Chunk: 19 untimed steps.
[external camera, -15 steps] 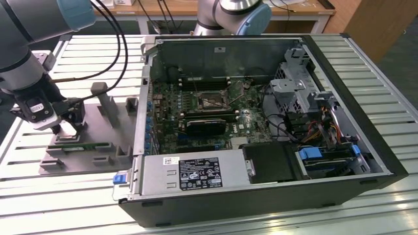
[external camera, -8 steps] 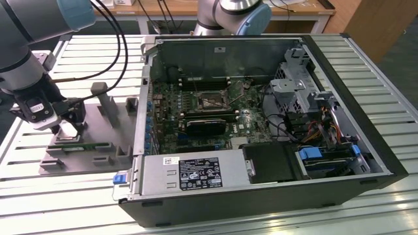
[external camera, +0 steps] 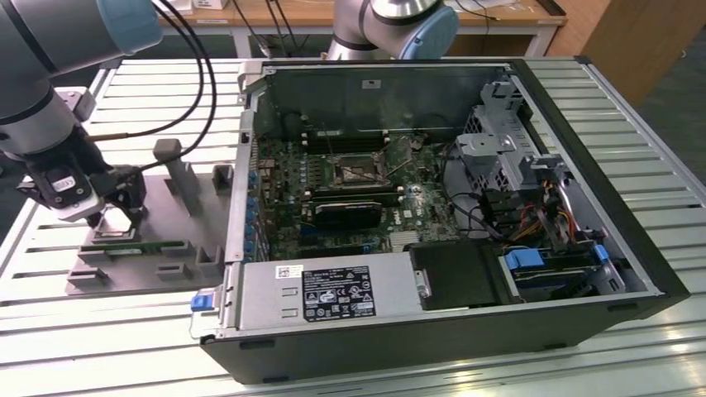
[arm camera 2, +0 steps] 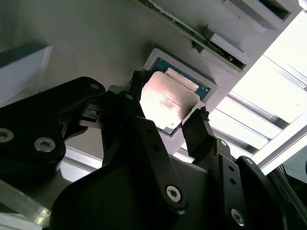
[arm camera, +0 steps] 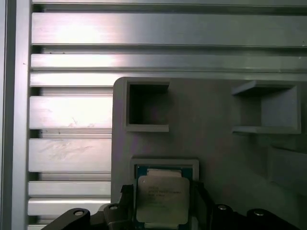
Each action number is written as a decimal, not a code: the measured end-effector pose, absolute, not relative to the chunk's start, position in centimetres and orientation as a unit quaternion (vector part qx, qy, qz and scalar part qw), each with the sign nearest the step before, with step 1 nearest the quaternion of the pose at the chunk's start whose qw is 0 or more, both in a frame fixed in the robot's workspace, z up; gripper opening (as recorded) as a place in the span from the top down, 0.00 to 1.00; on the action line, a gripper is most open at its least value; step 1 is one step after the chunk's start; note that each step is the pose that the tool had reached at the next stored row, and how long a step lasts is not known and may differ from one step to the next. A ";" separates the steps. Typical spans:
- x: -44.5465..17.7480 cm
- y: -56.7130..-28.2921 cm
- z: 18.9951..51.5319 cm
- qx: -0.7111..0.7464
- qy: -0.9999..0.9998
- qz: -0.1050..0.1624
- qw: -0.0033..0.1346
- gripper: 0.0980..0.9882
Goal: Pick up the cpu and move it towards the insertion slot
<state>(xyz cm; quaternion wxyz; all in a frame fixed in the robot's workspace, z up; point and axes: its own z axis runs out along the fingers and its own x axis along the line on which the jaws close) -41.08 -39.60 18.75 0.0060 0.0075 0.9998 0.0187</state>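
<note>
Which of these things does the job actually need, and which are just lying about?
In the job: cpu, seated in the grey fixture; claw, straddling it; insertion slot on the motherboard.
Lying about: memory stick; power supply; drive cage; cables.

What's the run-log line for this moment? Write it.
phase: pick | gripper: at cpu | cpu: seated in grey holder | insertion slot: inside case, away
</note>
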 end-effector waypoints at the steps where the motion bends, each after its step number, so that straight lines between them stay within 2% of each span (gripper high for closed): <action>1: -41.1 -39.6 18.7 0.007 1.000 0.019 0.006 0.42; 9: -41.1 -39.6 18.5 0.007 1.000 0.019 0.006 0.42; 11: -41.1 -39.6 18.5 0.007 1.000 0.019 0.006 0.44; 12: -41.1 -39.6 18.5 0.007 1.000 0.019 0.006 0.51; 19: -41.1 -39.6 18.6 0.007 1.000 0.019 0.006 0.52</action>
